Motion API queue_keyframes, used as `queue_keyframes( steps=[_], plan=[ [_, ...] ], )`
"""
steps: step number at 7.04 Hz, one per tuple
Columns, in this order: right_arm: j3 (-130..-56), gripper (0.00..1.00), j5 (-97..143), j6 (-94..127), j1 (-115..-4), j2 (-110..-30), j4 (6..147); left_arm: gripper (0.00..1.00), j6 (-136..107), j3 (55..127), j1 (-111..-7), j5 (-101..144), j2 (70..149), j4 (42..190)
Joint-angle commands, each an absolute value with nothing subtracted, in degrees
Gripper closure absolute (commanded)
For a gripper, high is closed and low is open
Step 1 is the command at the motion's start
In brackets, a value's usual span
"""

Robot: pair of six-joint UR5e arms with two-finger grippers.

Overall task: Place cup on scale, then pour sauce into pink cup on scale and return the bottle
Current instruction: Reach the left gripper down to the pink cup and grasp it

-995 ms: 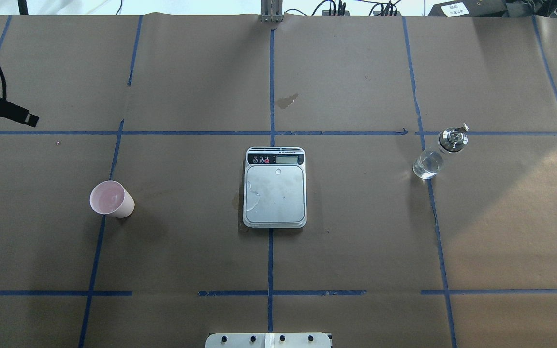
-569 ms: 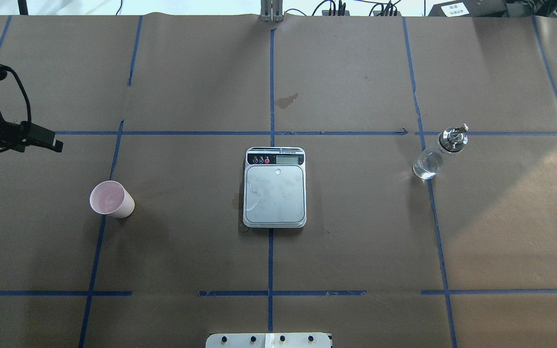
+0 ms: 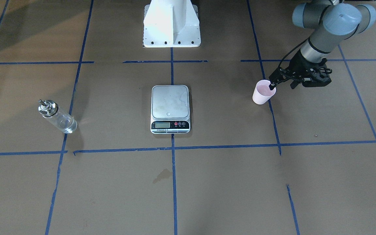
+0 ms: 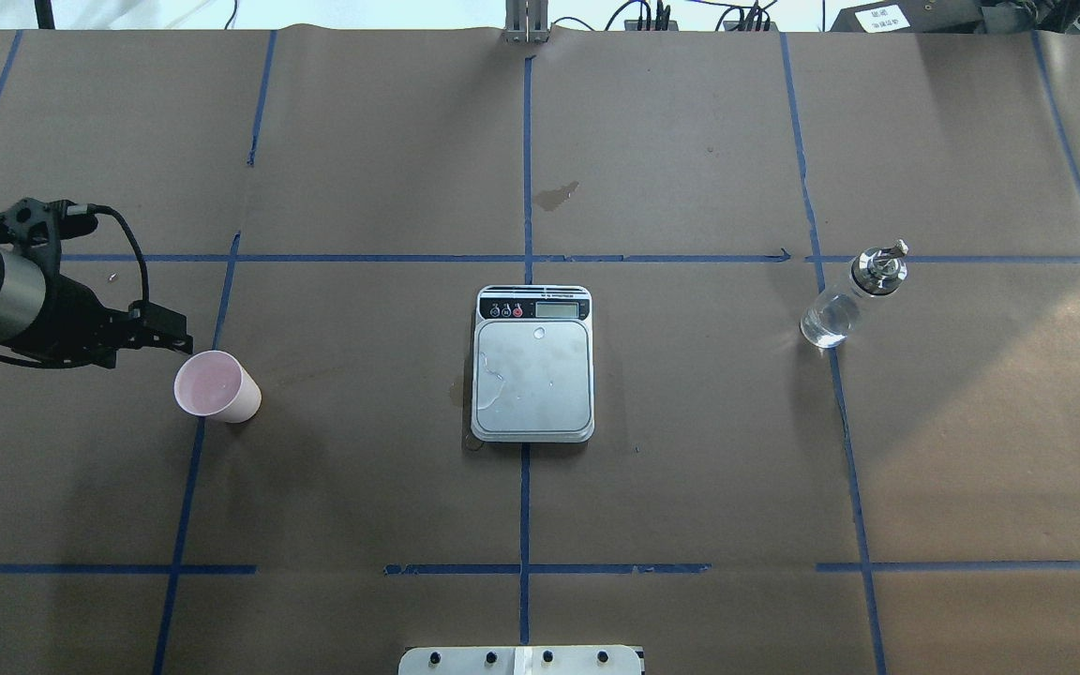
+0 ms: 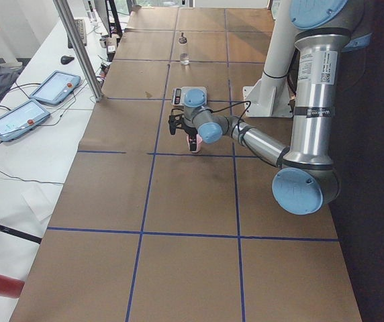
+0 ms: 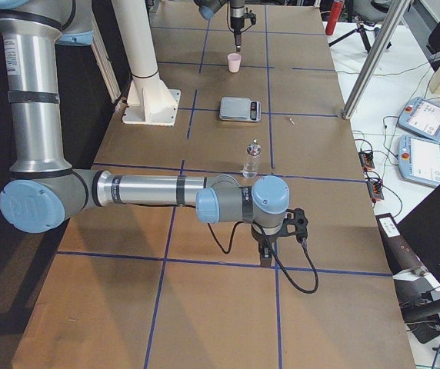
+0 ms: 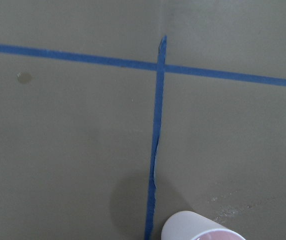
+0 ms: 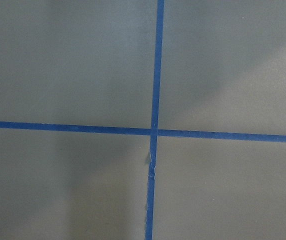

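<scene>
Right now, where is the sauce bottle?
In the overhead view the bottle stands on the robot's right side, at a blue tape line, well to the right of the scale at centre.

Cup: your pale pink tapered cup point(image 4: 215, 386) stands upright, mouth up, well to the robot's left of the scale.
Scale: your white scale point(image 4: 532, 366) lies flat between cup and bottle; its steel platform shows wet smears, and its display strip faces away from the robot.
Bottle: your clear glass bottle point(image 4: 847, 300) stands upright, with a silver collar and spout on top.
Sauce: you can barely see the sauce point(image 4: 824, 326), colourless, low in the bottle.
</scene>
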State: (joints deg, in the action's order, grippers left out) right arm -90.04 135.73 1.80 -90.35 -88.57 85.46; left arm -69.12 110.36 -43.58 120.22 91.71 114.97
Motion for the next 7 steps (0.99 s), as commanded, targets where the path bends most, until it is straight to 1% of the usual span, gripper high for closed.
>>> queue_keyframes(
  steps=[1, 2, 3, 4, 5, 7],
  plan=[
    [-89.8, 0.0, 135.7, 1.8, -90.3, -88.5, 85.4, 0.0, -71.1, 109.5, -41.2, 119.7, 91.8, 115.0],
    [-89.9, 0.0, 135.8, 1.8, -90.3, -88.5, 85.4, 0.01, -71.1, 108.5, -40.6, 119.7, 92.2, 115.0],
    [-89.7, 0.0, 135.8, 1.9, -90.3, -88.5, 85.5, 0.18, -71.1, 107.8, -39.7, 119.6, 92.5, 114.9],
    [-89.7, 0.0, 135.8, 1.9, -90.3, -88.6, 85.5, 0.52, -71.1, 107.8, -39.7, 119.6, 92.7, 114.7],
    [-89.7, 0.0, 135.8, 1.9, -90.3, -88.6, 85.5, 1.0, -71.1, 108.1, -39.6, 119.6, 92.7, 114.3],
    [-89.8, 0.0, 135.8, 1.9, -90.3, -88.4, 85.4, 1.0, -71.7, 108.6, -40.5, 119.6, 92.7, 113.7]
  ],
)
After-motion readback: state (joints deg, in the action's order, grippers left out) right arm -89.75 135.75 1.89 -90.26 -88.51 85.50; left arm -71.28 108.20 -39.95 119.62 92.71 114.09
